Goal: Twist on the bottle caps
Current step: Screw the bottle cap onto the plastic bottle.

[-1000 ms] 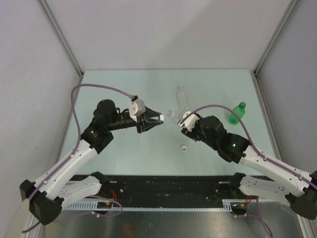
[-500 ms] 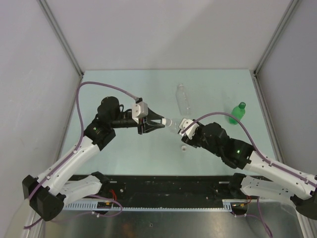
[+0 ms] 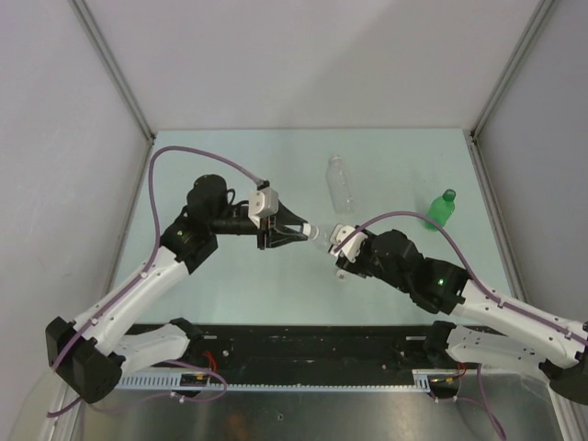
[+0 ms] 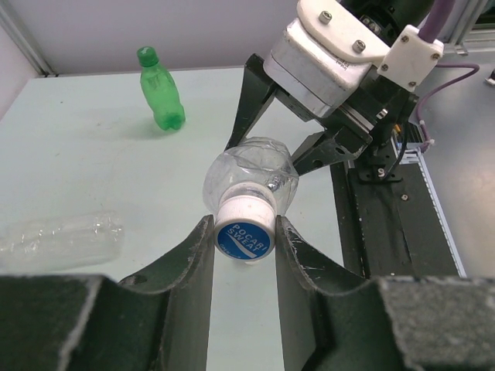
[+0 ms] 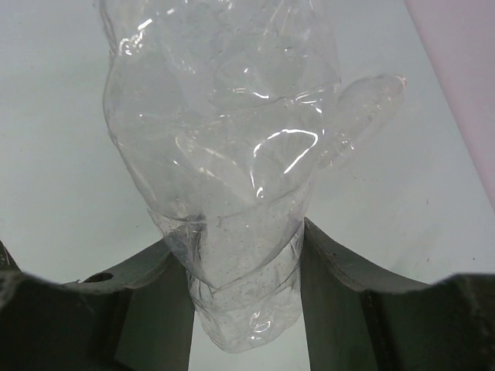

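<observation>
In the left wrist view my left gripper (image 4: 244, 241) is shut on a white bottle cap (image 4: 244, 232) with a blue label. The cap sits at the mouth of a clear bottle (image 4: 251, 171) held level in mid-air. My right gripper (image 5: 244, 287) is shut on that bottle's crumpled body (image 5: 224, 147). From above, the left gripper (image 3: 310, 230) and right gripper (image 3: 338, 243) face each other tip to tip above the table's middle. A second clear bottle (image 3: 340, 184) lies flat behind them. The green bottle (image 3: 442, 209) stands upright at the right, its green cap (image 4: 145, 55) on.
The pale green table (image 3: 230, 165) is boxed in by grey walls on three sides. A black rail (image 3: 303, 344) with the arm bases runs along the near edge. The lying bottle (image 4: 60, 236) is behind and slightly right of my left fingers.
The two grippers have moved only a little: the left one carried the cap rightward, the right one brought the bottle nearer. Cap and bottle mouth now meet.
</observation>
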Available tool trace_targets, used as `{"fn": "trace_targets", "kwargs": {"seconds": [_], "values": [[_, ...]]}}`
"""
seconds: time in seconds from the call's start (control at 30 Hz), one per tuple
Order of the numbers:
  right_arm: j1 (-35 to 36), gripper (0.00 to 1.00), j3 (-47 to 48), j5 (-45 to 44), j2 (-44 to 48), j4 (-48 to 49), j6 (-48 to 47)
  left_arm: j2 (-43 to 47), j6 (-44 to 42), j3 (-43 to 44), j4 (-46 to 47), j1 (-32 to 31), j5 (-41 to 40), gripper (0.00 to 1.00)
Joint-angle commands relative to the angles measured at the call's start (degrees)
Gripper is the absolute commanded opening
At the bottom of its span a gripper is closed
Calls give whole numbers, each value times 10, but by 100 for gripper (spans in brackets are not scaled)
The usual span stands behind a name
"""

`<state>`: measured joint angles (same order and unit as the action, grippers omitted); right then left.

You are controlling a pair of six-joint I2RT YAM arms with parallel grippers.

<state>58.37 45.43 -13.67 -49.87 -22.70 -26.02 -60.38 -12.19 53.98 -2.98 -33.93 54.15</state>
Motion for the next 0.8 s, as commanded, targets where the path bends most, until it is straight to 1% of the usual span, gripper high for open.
{"fn": "trace_targets", "kwargs": {"seconds": [0.0,0.07,0.23,0.33,0.43,0.5,0.57,0.7,0.77], "values": [[10,0,8,3,-3,38,-12,-27,-31,46,-24,-5,16,11],[10,0,11,-7,-7,39,-13,-42,-51,63,-49,-13,8,11],[9,0,14,-33,-9,40,-7,-72,-104,105,-109,-54,-49,10],[8,0,14,-31,-9,45,-5,-83,-134,126,-139,-60,-49,10],[5,0,7,-28,-1,72,-1,-89,-161,143,-164,-61,-57,9],[-3,0,-8,-2,17,111,1,-92,-178,151,-177,-61,-53,9],[-16,0,-21,43,38,143,1,-98,-206,165,-209,-65,-50,9],[-32,0,-26,97,56,161,0,-130,-261,224,-297,-95,-98,7],[-38,0,-25,119,59,168,1,-142,-289,240,-330,-105,-105,5]]}}
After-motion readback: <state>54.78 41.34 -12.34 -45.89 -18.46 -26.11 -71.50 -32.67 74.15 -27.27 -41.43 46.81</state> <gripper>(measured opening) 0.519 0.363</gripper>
